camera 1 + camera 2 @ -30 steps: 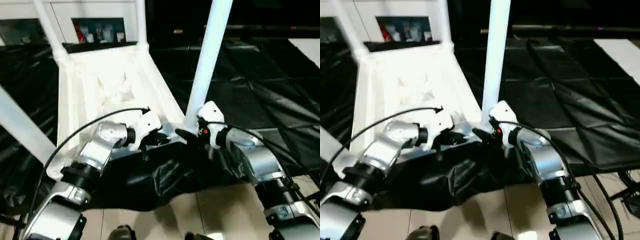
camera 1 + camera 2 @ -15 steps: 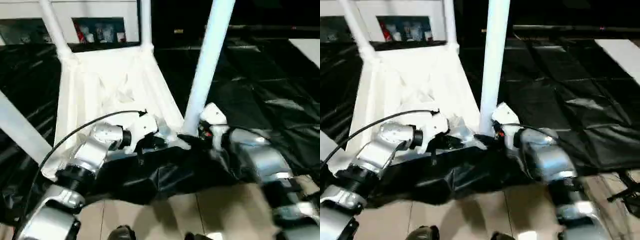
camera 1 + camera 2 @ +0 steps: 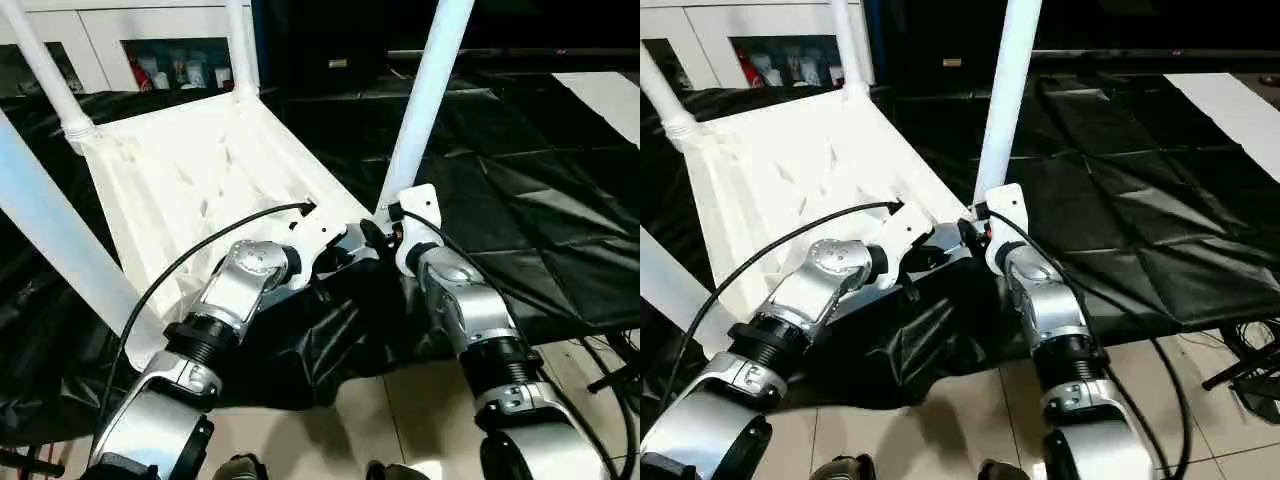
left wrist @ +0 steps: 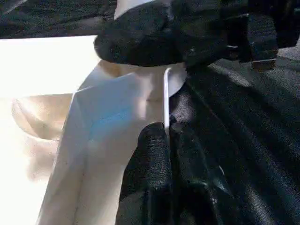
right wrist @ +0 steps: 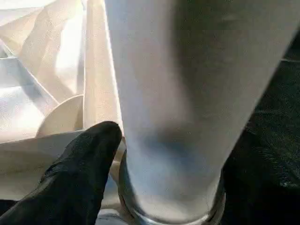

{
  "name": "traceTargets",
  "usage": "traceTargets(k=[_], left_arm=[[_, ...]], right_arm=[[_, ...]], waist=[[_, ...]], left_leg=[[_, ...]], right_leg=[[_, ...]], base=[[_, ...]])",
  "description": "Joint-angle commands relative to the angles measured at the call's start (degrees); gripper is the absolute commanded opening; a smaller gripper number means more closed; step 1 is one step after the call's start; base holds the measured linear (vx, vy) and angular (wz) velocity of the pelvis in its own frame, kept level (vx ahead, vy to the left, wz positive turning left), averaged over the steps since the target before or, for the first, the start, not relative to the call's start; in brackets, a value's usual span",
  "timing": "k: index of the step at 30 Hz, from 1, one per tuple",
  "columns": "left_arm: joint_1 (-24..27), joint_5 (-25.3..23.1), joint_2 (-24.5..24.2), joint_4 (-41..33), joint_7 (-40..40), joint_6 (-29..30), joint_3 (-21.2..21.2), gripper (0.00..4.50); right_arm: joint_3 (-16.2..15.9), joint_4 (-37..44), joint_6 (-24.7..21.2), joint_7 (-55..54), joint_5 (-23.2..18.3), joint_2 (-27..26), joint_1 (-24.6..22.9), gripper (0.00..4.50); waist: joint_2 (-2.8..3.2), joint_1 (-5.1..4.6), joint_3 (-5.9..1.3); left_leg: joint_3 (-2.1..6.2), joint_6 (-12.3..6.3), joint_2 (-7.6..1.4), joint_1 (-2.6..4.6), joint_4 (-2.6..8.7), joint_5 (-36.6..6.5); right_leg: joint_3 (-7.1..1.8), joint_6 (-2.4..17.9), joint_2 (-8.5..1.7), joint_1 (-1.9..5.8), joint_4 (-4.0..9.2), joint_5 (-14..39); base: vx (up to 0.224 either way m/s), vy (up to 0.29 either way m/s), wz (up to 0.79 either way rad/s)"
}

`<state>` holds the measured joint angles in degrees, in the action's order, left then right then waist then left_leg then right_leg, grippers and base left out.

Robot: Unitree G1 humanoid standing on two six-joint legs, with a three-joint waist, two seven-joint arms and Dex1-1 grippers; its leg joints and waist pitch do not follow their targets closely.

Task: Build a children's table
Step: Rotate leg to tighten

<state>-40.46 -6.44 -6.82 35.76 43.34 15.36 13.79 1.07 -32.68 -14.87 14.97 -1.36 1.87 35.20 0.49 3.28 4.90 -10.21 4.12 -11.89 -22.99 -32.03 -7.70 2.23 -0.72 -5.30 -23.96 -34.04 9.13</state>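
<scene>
The children's table lies upside down: its white ribbed tabletop (image 3: pixel 200 170) rests on the black cloth and several white legs stand up from its corners. The near right leg (image 3: pixel 425 100) rises beside my right gripper (image 3: pixel 378 232), which is closed around that leg's base at the socket. One black finger (image 5: pixel 89 159) presses against the leg (image 5: pixel 178 93); the other is hidden behind it. My left gripper (image 4: pixel 166 133) is shut on the thin near rim of the tabletop (image 4: pixel 117 108), just left of that socket.
The black-draped work table (image 3: pixel 520 170) stretches away to the right and back. A white cabinet (image 3: pixel 170 60) stands behind it. Tiled floor (image 3: pixel 420 400) lies below the near edge. A black cable (image 3: pixel 170 280) loops over my left forearm. The near left leg (image 3: pixel 50 230) slants beside my left arm.
The camera has shifted. My right forearm has swung in from the right and now points straighter at the leg's base. The left gripper keeps its hold on the rim.
</scene>
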Motion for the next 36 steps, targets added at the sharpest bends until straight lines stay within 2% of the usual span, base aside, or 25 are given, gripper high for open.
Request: traceTargets(k=[1,7,8,9,12,14,19,23,24,26,27,28,29,31,32,33,34,35,36], left_arm=[[0.08,2.25,1.58,-3.83,3.64,-2.79,2.18,0.00],[2.21,2.95,-1.55,-6.74,8.76,-4.12,2.94,0.00],[3.46,3.48,-3.29,-8.46,12.23,-5.64,3.66,0.00],[3.51,3.51,-3.35,-8.52,12.36,-5.71,3.69,0.00],[4.76,4.30,-5.31,-10.36,15.86,-6.60,4.36,0.00],[5.75,5.14,-6.86,-11.80,19.07,-6.50,4.66,0.00],[6.80,5.97,-9.08,-13.33,23.56,-6.49,5.27,0.00],[7.29,6.16,-10.04,-14.20,25.19,-6.17,5.87,0.00],[7.37,6.14,-10.12,-14.37,25.02,-6.03,5.83,0.00],[7.38,6.12,-10.15,-14.41,24.99,-6.01,5.80,0.00],[7.30,6.03,-10.11,-14.31,24.85,-5.99,5.74,0.00],[7.24,6.00,-10.10,-14.26,24.86,-5.97,5.70,0.00],[7.16,6.04,-10.02,-14.15,24.72,-5.87,5.61,0.00],[7.02,5.96,-9.75,-13.71,24.10,-5.75,5.44,0.00],[7.04,5.94,-9.69,-13.70,23.94,-5.68,5.42,0.00],[6.77,5.70,-9.11,-13.30,22.46,-4.94,5.04,0.00],[6.64,5.58,-8.86,-13.12,21.78,-4.58,4.86,0.00],[6.07,5.21,-8.22,-12.36,20.17,-4.03,4.46,0.00],[5.42,4.79,-7.53,-11.49,18.43,-3.57,4.03,0.00]], right_arm=[[-5.51,-0.38,-0.07,5.47,-0.10,-1.18,-0.61,3.75],[-9.96,6.22,1.19,17.81,0.03,4.62,-2.90,3.75],[-11.14,9.09,1.67,23.34,-0.17,8.28,-3.88,3.75],[-11.17,9.19,1.67,23.54,-0.20,8.41,-3.91,3.75],[-12.31,12.44,2.29,30.13,-1.20,13.32,-4.95,3.75],[-13.08,15.49,1.81,36.29,-2.63,17.39,-5.94,3.75],[-13.69,18.21,0.61,43.13,-3.96,21.40,-6.93,3.75],[-14.13,18.18,-0.14,44.32,-4.00,21.88,-6.96,3.39],[-14.41,17.83,-0.48,44.04,-4.18,21.46,-6.91,3.33],[-14.58,17.75,-0.63,44.00,-4.23,21.21,-6.92,3.18],[-14.68,17.47,-0.75,43.92,-4.24,20.87,-6.88,3.11],[-14.71,17.34,-0.86,44.02,-4.24,20.71,-6.86,3.03],[-14.70,17.14,-1.11,43.80,-4.34,20.24,-6.88,2.83],[-14.60,16.78,-1.74,42.80,-4.46,19.06,-7.01,2.74],[-14.57,16.82,-1.92,42.36,-4.41,18.62,-7.18,2.64],[-14.00,16.06,-2.20,39.02,-3.77,16.87,-7.41,2.51],[-13.72,15.67,-2.14,37.51,-3.45,16.16,-7.46,2.41],[-12.85,14.29,-2.46,33.95,-2.82,14.62,-7.17,2.41],[-11.99,12.87,-2.58,30.44,-2.15,13.21,-6.79,2.30]], waist=[[-0.19,0.44,-4.15],[-0.29,0.54,-4.15],[-0.31,0.51,-4.09],[-0.41,0.71,-4.06],[-0.25,0.96,-4.01],[-0.34,1.36,-3.96],[-0.39,2.06,-4.03],[-0.40,2.18,-4.07],[-0.63,2.20,-4.13],[-0.63,2.16,-4.15],[-0.97,2.10,-4.22],[-0.78,2.22,-4.26],[-0.77,2.19,-4.25],[-0.80,2.18,-4.27],[-0.34,2.21,-4.12],[-0.55,2.09,-4.11],[-0.36,2.02,-4.06],[-0.50,1.87,-4.02],[-0.49,1.71,-4.01]], left_leg=[[-0.07,-0.90,-0.40,1.14,3.53,-15.33],[-0.21,-2.56,-0.45,1.04,3.28,-13.91],[-0.23,-2.60,-0.46,1.11,3.30,-14.21],[-0.25,-2.81,-0.58,1.13,3.25,-14.58],[-0.35,-2.94,-0.78,1.44,3.22,-15.30],[-0.37,-3.15,-0.87,1.49,3.27,-15.67],[-0.43,-3.01,-0.93,1.54,3.16,-15.35],[-0.39,-2.93,-0.99,1.50,3.18,-15.31],[-0.40,-2.86,-0.97,1.51,3.14,-15.16],[-0.41,-2.78,-0.89,1.41,3.10,-14.77],[-0.47,-2.93,-0.91,1.42,3.07,-14.25],[-0.45,-2.99,-0.91,1.46,2.99,-13.82],[-0.45,-3.00,-0.89,1.38,2.98,-13.62],[-0.44,-3.11,-0.84,1.32,2.95,-13.14],[-0.37,-2.93,-0.84,1.33,3.01,-13.31],[-0.44,-2.72,-0.79,1.37,3.02,-13.85],[-0.41,-2.39,-0.80,1.41,3.10,-14.29],[-0.40,-2.16,-0.73,1.26,3.14,-14.55],[-0.38,-1.65,-0.72,1.46,3.25,-15.30]], right_leg=[[-1.17,11.90,-1.74,2.78,3.84,10.48],[-1.21,12.40,-1.70,3.04,3.63,8.12],[-1.23,12.51,-1.72,2.93,3.71,8.86],[-1.23,12.42,-1.77,3.07,3.71,9.39],[-1.37,12.83,-1.82,2.69,3.81,10.43],[-1.40,12.50,-1.76,2.76,3.84,11.08],[-1.45,12.67,-1.85,2.58,3.66,11.57],[-1.42,12.84,-1.86,2.52,3.55,11.58],[-1.43,12.82,-1.96,2.56,3.54,12.04],[-1.42,12.60,-1.90,2.58,3.54,12.21],[-1.42,12.53,-1.91,2.58,3.53,12.03],[-1.44,12.57,-1.94,2.55,3.46,11.80],[-1.44,12.56,-1.95,2.60,3.43,11.61],[-1.43,12.52,-1.92,2.63,3.36,11.30],[-1.42,12.53,-1.93,2.49,3.36,11.44],[-1.43,12.41,-1.83,2.50,3.47,11.78],[-1.45,12.45,-1.92,2.34,3.50,12.20],[-1.43,12.29,-1.89,2.44,3.54,12.57],[-1.42,12.07,-1.86,2.31,3.65,13.65]], base=[[0.000,0.000,0.00],[0.000,0.000,0.00],[0.000,0.000,0.00],[0.000,0.000,0.00],[0.000,0.000,0.00],[0.000,0.000,0.00],[0.000,0.000,0.00],[0.000,0.000,0.00],[0.000,0.000,0.00],[0.000,0.000,0.00],[0.000,0.000,0.00],[0.000,0.000,0.00],[0.000,0.000,0.00],[0.000,0.000,0.00],[0.000,0.000,0.00],[0.000,0.000,0.00],[0.000,0.000,0.00],[0.000,0.000,0.00],[0.000,0.000,0.00]])
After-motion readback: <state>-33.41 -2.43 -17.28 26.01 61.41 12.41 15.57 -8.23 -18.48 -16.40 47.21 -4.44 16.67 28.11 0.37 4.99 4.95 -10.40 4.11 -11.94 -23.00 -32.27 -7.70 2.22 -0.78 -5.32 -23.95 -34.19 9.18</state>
